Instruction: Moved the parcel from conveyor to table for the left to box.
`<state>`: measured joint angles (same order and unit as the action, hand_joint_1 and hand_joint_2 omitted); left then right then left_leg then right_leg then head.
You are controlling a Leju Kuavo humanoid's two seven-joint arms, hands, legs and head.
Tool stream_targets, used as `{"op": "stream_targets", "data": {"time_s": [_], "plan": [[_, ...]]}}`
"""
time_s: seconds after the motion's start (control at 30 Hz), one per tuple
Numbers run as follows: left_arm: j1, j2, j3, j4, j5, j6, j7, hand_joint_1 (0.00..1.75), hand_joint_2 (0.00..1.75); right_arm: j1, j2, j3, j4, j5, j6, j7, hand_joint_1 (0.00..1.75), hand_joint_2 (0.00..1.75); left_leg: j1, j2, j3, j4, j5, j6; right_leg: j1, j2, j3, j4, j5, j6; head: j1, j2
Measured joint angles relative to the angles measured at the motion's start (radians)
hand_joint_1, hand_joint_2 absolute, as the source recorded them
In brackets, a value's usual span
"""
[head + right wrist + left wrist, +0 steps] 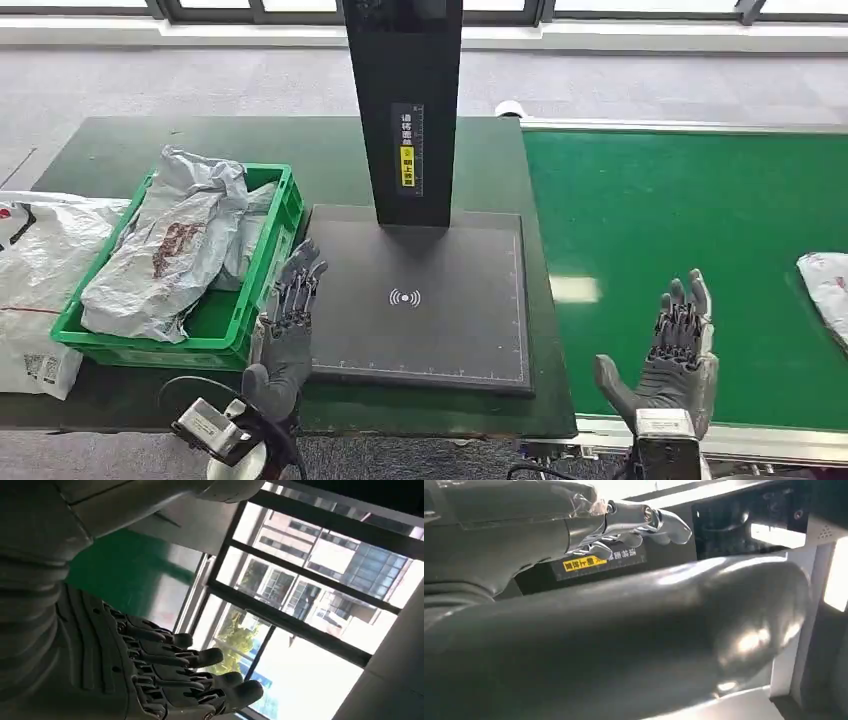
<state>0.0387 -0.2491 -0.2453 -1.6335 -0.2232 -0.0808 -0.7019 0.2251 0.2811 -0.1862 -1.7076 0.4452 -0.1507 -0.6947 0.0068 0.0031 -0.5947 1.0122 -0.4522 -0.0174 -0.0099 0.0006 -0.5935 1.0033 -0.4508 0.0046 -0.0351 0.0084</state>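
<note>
A white plastic parcel lies on the green conveyor belt at the far right edge of the head view, partly cut off. My right hand is raised over the belt's near edge, fingers spread, holding nothing, well left of that parcel. My left hand hovers between the green crate and the black scanner pad, fingers apart and empty. In the left wrist view the thick grey thumb fills the foreground. The right wrist view has the right hand's fingers extended against the windows.
The green crate holds several grey and white mailer bags. Another large white bag lies on the dark table left of the crate. A black post with a yellow label rises from the back of the scanner pad.
</note>
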Motion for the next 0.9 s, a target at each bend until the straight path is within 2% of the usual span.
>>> {"op": "stream_targets", "data": {"time_s": [0.13,0.9], "plan": [[0.005,0.008,-0.013,-0.005,0.0,0.013,0.0,0.0,0.0,-0.03,0.0,-0.001,0.029,0.013,-0.003,0.003,0.0,1.75,0.0,0.0,0.0,0.0,0.0,0.0,0.0,0.0,0.0,0.0,0.0,0.0,0.0,0.0],[0.01,0.027,-0.044,-0.004,-0.005,0.007,0.0,0.0,0.0,-0.05,0.0,-0.005,0.094,0.039,-0.005,0.023,0.0,1.75,0.0,0.0,0.0,0.0,0.0,0.0,0.0,0.0,0.0,0.0,0.0,0.0,0.0,0.0]]}}
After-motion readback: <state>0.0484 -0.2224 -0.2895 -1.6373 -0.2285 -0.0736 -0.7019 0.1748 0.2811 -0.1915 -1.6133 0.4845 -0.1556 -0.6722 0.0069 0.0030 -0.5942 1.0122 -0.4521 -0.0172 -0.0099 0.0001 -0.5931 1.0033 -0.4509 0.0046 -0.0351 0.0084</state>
